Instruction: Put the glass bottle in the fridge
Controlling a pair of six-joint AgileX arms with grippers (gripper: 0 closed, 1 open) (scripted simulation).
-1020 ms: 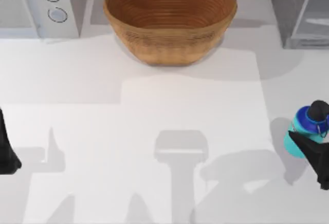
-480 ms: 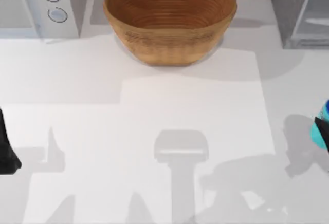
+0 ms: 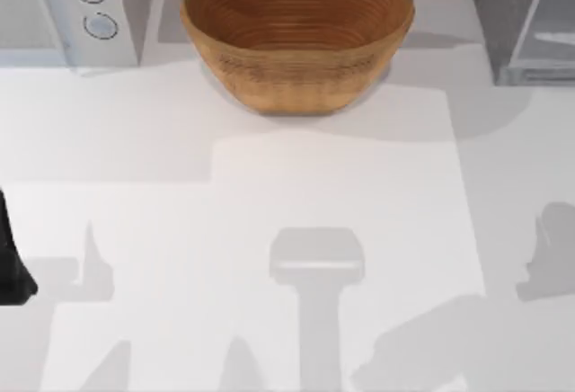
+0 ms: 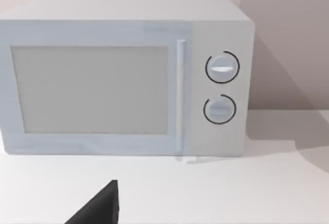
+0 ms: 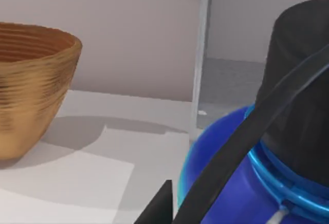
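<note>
Glass bottle (image 5: pixel 257 183), blue-shouldered with a black round cap, sits close before the right wrist camera, seemingly carried; whether the right claw pinches it I cannot tell. Dark grey fridge (image 3: pixel 526 19) awaits at the worktop's (image 3: pixel 287 194) far right; insertion remains.

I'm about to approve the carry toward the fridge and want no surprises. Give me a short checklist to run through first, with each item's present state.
1. Glass bottle close up against the right wrist camera, cap and loop upright: ok.
2. Right gripper's fingers closed on the bottle: cannot tell; a dark finger tip shows beside the bottle, the contact does not.
3. Fridge door open: ok, it seems; the pale door panel stands angled out from the grey cabinet in the top view.
4. Woven bowl away from the fridge front: ok.
5. Left gripper parked at the table's left edge, facing the microwave: ok.
</note>
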